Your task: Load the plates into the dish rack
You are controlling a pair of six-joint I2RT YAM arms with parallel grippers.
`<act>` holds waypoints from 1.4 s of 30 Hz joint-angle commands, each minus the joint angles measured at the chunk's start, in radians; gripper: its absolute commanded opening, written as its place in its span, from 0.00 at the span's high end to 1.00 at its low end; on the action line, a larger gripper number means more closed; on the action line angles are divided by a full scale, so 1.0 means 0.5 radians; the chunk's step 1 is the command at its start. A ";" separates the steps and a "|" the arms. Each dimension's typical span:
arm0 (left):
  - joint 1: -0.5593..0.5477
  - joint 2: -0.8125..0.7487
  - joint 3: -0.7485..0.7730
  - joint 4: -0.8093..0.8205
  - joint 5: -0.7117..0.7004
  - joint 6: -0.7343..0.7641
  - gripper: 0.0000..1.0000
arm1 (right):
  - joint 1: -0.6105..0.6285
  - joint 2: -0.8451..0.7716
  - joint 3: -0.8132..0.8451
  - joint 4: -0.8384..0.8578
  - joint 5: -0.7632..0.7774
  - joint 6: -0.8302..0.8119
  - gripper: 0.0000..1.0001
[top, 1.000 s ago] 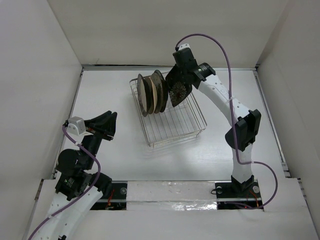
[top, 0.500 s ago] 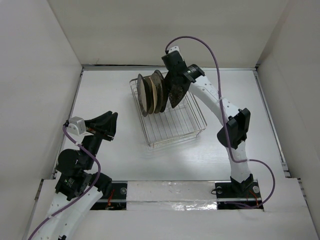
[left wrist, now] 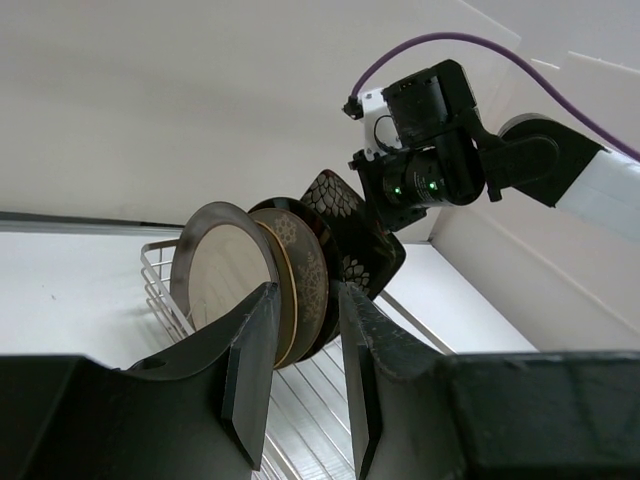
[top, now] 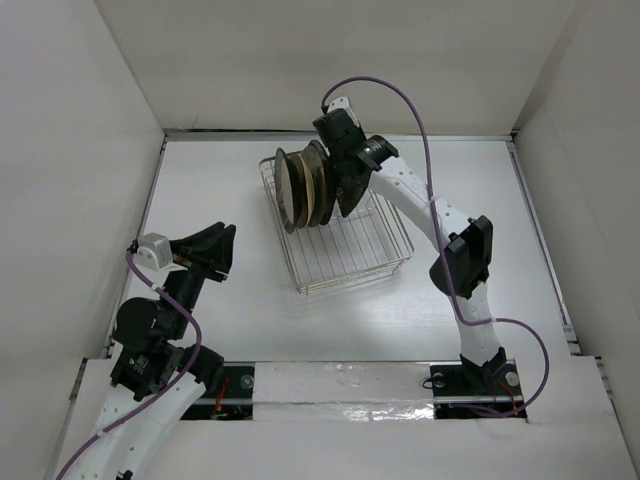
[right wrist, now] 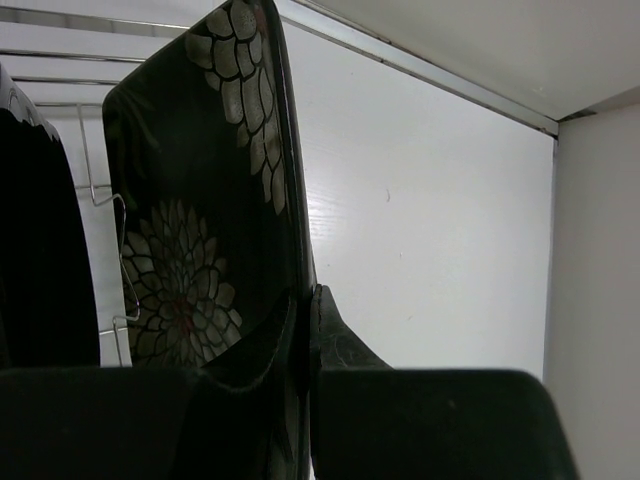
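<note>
The right tool (top: 347,160), clamped on the black square floral plate (top: 352,192), has swung left across the far end of the dish rack (top: 350,255), so the plate, earlier tilted and apart, now stands nearly upright, edge-on from above, just beside the standing plates (top: 303,190).

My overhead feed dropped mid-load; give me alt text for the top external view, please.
The right hand holds the black square floral plate on edge at the far end of the dish rack, beside the round plates standing there. The left hand hovers open and empty over the table, away from the rack.
</note>
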 commanded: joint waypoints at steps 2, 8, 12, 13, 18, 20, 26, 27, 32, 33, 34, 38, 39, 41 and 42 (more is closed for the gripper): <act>0.004 0.019 0.014 0.077 -0.005 -0.012 0.72 | 0.027 0.006 -0.068 0.264 -0.024 0.040 0.98; 0.004 0.022 0.014 0.080 -0.011 -0.012 0.72 | 0.045 -0.006 -0.098 0.325 -0.045 0.040 0.87; 0.004 0.037 0.024 0.058 0.022 -0.012 0.72 | 0.045 -0.040 -0.138 0.383 -0.045 0.117 0.87; 0.004 0.031 0.015 0.067 -0.005 -0.009 0.72 | 0.045 -0.055 -0.150 0.396 -0.060 0.123 0.86; 0.004 0.059 0.027 0.049 0.007 -0.003 0.72 | 0.045 -0.135 -0.175 0.457 -0.051 0.147 0.70; 0.004 0.044 0.018 0.073 -0.026 0.003 0.71 | 0.045 -0.181 -0.230 0.515 -0.067 0.147 0.64; 0.004 0.080 0.024 0.061 -0.026 0.015 0.65 | 0.045 -0.429 -0.481 0.690 -0.054 0.184 0.60; 0.004 0.086 0.021 0.067 -0.039 0.021 0.63 | 0.045 -0.478 -0.533 0.718 -0.070 0.190 0.58; 0.004 0.169 0.036 0.030 -0.069 0.031 0.59 | -0.016 -0.965 -0.984 1.033 -0.152 0.288 0.49; 0.004 0.185 0.036 0.027 -0.103 0.034 0.58 | -0.049 -1.060 -1.204 1.088 -0.216 0.343 0.49; 0.004 0.206 0.045 0.021 -0.161 0.043 0.55 | -0.050 -1.162 -1.336 1.165 -0.241 0.371 0.49; 0.004 0.387 0.085 -0.071 -0.162 0.055 0.53 | -0.151 -1.757 -2.125 1.826 -0.367 0.497 0.50; 0.004 0.411 0.088 -0.071 -0.156 0.052 0.52 | -0.178 -1.867 -2.260 1.898 -0.452 0.573 0.50; 0.004 0.488 0.094 -0.071 -0.155 0.064 0.51 | -0.264 -2.153 -2.624 2.085 -0.502 0.650 0.51; 0.004 0.531 0.100 -0.092 -0.152 0.067 0.50 | -0.319 -2.302 -2.839 2.208 -0.551 0.690 0.51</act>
